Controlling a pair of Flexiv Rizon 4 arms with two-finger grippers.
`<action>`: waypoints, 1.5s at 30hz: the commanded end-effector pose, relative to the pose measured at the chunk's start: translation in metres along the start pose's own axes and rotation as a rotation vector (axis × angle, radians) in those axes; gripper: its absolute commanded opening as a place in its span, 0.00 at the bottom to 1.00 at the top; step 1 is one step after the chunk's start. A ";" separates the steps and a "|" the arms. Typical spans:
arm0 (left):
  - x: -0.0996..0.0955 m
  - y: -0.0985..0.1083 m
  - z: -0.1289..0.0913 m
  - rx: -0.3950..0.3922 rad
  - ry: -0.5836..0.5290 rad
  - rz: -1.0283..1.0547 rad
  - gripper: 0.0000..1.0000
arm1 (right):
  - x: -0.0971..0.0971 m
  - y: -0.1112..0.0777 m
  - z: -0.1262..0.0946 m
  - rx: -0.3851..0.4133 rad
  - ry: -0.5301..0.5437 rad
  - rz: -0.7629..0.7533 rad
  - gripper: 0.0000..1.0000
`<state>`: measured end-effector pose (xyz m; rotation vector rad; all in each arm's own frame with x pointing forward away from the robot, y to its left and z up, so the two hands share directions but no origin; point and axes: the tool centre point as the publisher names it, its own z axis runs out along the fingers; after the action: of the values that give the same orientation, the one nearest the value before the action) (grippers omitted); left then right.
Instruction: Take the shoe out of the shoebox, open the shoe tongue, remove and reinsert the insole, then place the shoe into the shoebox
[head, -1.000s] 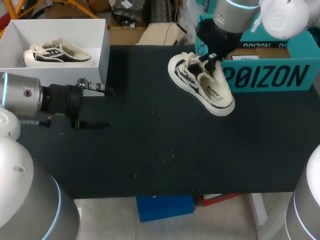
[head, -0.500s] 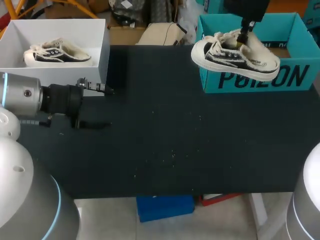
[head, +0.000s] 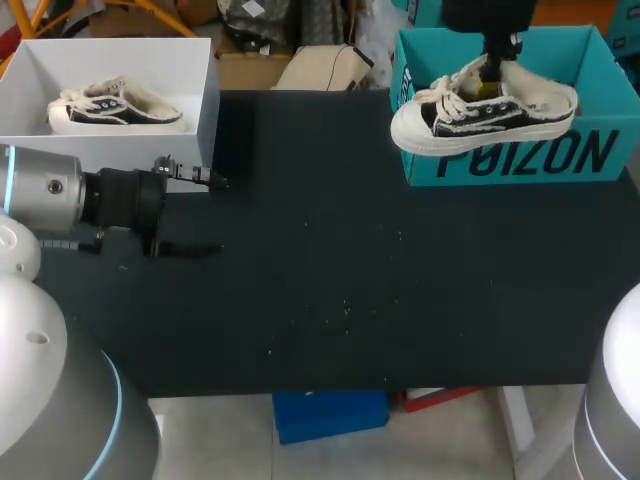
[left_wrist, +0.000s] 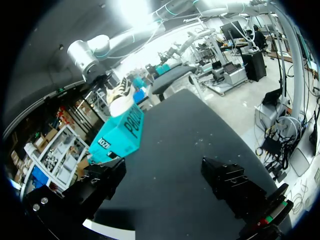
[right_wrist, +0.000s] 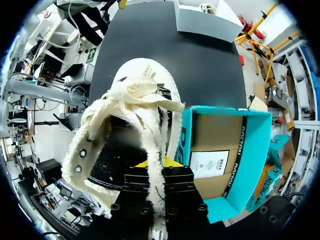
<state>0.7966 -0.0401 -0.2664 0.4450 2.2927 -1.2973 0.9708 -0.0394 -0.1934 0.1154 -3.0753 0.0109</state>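
Observation:
A black-and-cream sneaker (head: 482, 113) hangs in the air over the front wall of the teal shoebox (head: 520, 160), toe pointing left. My right gripper (head: 492, 68) is shut on the sneaker's collar from above. In the right wrist view the sneaker (right_wrist: 131, 125) hangs from my right gripper (right_wrist: 159, 172), with the teal shoebox (right_wrist: 250, 145) open beneath and beside it. My left gripper (head: 221, 216) is open and holds nothing, well above the table's left side. Its view shows the far-off sneaker (left_wrist: 120, 93) above the teal shoebox (left_wrist: 120, 137); its black fingers (left_wrist: 232, 182) stand wide apart.
A white box (head: 205, 110) at the back left holds a second sneaker (head: 112, 106). It stands just behind my left gripper. The black table (head: 330, 270) stretches between the two arms.
My right gripper lifted the sneaker from the table beside the teal shoebox up over its front wall, turning it level with the toe to the left. The left arm has not moved.

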 end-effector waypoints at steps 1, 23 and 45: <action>0.001 0.000 0.001 -0.004 -0.003 0.001 1.00 | -0.023 -0.021 -0.002 0.049 0.008 -0.102 0.00; 0.001 0.000 0.001 -0.004 -0.003 0.001 1.00 | -0.142 -0.075 0.007 0.077 0.022 -0.082 0.00; 0.001 0.000 0.001 -0.004 -0.003 0.001 1.00 | -0.152 -0.090 0.044 0.042 0.045 0.066 0.00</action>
<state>0.7967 -0.0401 -0.2664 0.4450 2.2928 -1.2973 1.1243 -0.1166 -0.2390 0.0206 -3.0316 0.0973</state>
